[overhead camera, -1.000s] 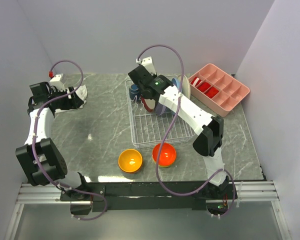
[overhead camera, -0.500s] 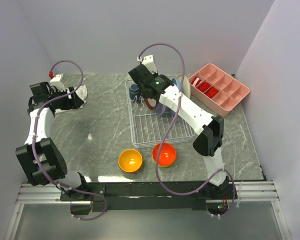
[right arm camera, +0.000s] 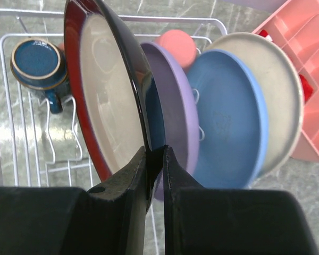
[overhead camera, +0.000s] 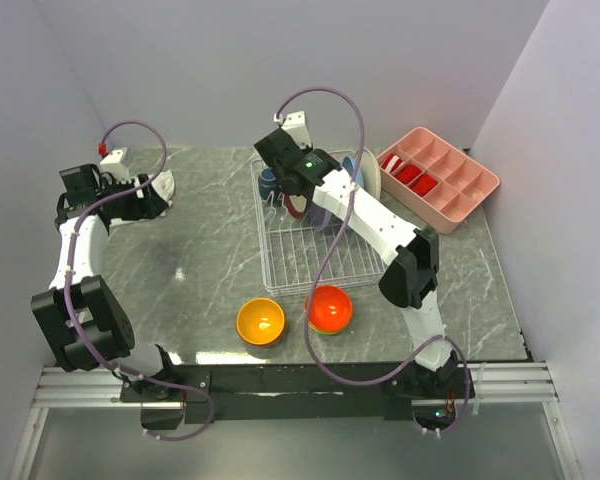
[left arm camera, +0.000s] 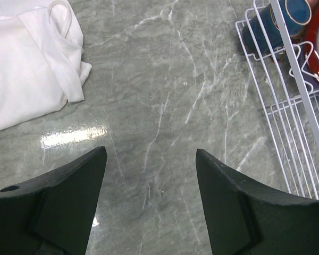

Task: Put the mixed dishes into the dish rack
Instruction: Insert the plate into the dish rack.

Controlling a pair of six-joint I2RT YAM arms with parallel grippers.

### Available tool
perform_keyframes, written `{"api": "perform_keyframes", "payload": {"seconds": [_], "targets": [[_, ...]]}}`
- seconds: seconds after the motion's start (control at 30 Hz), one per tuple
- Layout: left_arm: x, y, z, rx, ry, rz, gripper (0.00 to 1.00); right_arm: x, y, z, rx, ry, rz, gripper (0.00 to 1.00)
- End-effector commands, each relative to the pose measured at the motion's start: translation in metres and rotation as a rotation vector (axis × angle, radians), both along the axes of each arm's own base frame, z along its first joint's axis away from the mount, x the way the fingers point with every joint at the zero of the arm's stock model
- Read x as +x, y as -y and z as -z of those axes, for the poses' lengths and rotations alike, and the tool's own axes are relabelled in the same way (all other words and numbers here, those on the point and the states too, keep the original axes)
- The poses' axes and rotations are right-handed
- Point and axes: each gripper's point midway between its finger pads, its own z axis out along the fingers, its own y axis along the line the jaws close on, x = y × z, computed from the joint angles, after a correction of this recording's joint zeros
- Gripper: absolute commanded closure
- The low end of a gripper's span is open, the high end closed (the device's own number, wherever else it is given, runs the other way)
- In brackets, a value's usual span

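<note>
My right gripper (right arm camera: 156, 151) is shut on the rim of the dark-red-rimmed plate (right arm camera: 103, 90), which stands on edge inside the dish rack (overhead camera: 300, 265). Behind it lean a lavender plate (right arm camera: 173, 106), a blue plate (right arm camera: 226, 117) and a cream plate (right arm camera: 284, 101). A navy cup (right arm camera: 38, 64) and a pink cup (right arm camera: 176, 45) sit at the rack's far end. An orange-yellow bowl (overhead camera: 260, 321) and a red-orange bowl (overhead camera: 329, 308) rest on the table in front of the rack. My left gripper (left arm camera: 151, 153) hangs open over bare marble, holding nothing.
A white folded cloth (left arm camera: 26, 64) lies at the table's far left, just beyond my left gripper (overhead camera: 140, 200). The pink compartment tray (overhead camera: 440, 178) stands at the back right. The rack's wire corner (left arm camera: 292, 133) shows to the right in the left wrist view.
The right arm's elbow has shifted slightly left while the gripper keeps hold of the plate in the rack. The left arm has not moved.
</note>
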Motion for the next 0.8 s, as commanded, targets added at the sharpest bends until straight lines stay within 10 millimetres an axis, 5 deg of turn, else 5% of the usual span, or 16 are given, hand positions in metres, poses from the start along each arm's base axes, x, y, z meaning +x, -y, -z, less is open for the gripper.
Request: {"api": "perform_keyframes", "payload": {"seconds": [0.0, 0.33, 0.77], "targets": [[-0.001, 0.006, -0.009, 0.005, 0.018, 0.043, 0.25, 0.011, -0.002, 0.006, 0.023, 0.015, 0.034, 1.00], [-0.001, 0.007, -0.016, 0.005, 0.051, 0.041, 0.25, 0.010, 0.000, 0.000, -0.012, 0.052, 0.047, 1.00], [-0.001, 0.011, -0.016, -0.007, 0.065, 0.050, 0.24, -0.023, -0.019, -0.019, -0.131, 0.121, -0.014, 1.00]]}}
